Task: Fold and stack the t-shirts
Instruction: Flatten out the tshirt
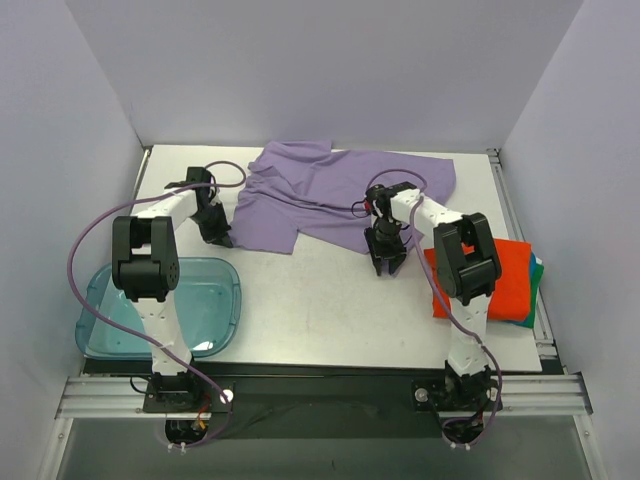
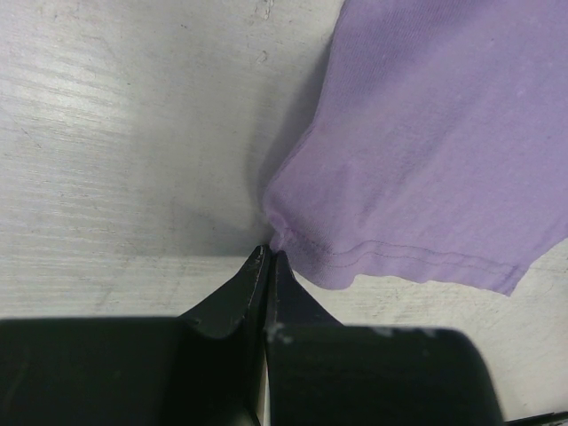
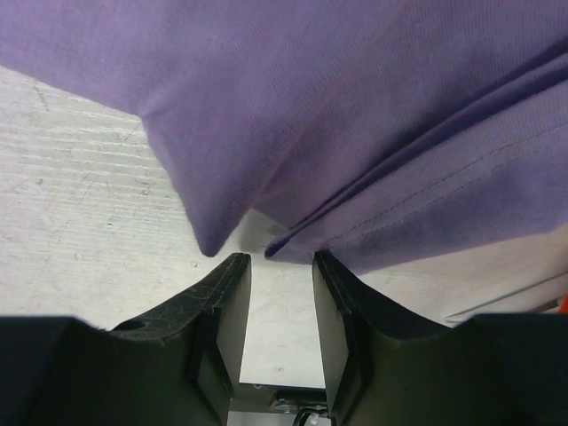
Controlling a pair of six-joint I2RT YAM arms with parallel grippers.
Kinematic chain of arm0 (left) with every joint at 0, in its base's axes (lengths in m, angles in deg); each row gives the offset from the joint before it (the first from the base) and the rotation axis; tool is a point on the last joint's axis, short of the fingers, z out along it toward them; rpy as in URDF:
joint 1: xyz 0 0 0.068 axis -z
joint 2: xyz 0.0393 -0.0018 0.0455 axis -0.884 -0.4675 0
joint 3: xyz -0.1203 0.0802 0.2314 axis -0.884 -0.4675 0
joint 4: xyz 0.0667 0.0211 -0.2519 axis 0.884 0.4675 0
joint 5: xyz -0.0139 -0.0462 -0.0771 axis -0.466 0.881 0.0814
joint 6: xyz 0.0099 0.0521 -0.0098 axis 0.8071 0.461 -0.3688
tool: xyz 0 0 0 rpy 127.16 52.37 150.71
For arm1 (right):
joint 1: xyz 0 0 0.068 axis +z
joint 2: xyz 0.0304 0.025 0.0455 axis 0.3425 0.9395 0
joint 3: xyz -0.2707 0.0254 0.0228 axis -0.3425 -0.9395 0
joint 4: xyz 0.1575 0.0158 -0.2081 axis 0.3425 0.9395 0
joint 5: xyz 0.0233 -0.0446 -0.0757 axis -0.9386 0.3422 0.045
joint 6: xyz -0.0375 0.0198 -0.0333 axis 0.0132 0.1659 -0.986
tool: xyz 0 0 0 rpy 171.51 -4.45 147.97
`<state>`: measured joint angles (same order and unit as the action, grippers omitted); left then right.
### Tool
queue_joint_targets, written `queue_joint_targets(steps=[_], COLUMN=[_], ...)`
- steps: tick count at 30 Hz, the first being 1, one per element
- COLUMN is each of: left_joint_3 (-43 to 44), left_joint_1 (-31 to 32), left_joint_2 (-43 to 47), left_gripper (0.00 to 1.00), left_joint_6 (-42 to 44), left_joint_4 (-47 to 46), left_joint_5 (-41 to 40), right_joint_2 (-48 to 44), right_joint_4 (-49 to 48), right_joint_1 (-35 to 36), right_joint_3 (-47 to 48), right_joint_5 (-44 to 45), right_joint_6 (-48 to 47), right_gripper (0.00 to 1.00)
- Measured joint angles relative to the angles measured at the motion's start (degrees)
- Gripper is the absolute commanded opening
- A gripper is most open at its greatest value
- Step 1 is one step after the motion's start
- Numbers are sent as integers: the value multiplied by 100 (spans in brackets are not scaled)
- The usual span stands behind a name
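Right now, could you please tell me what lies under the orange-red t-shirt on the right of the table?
A green-teal t-shirt shows only as an edge past the right side of the orange-red t-shirt. The rest is covered; its fold cannot be seen.

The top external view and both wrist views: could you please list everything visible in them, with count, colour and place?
lavender t-shirt: one, lavender-purple, spread and rumpled at the far middle of the table
orange t-shirt: one, orange-red, folded at the table's right edge
green t-shirt: one, green-teal, only an edge showing under the orange one
tray: one, translucent blue, near left corner
table: one, white
cables: two, purple, one along each arm
left arm: one, white and black, jaws shut on the lavender shirt's left hem
right arm: one, white and black, jaws open just short of the lavender shirt's near hem
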<state>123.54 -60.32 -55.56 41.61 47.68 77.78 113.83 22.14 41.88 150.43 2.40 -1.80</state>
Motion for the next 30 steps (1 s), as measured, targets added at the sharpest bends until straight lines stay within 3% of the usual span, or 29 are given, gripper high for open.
queue_joint_targets(steps=[14,24,30], left_joint_3=[0,87,214], left_joint_1=[-26,-96,-114], left_joint_2=[2,181,494], left_gripper=[0,0,0], left_joint_6=[0,-20,-59], left_joint_4=[-2,42,55], left_joint_5=[33,243,466], right_joint_2=[48,15,-551], right_joint_4=[-13,240,542], right_joint_1=[0,-83,-516], right_joint_3=[68,221,240], right_joint_5=[339,101,-249], right_joint_6=[4,166,402], right_gripper=[2,0,0])
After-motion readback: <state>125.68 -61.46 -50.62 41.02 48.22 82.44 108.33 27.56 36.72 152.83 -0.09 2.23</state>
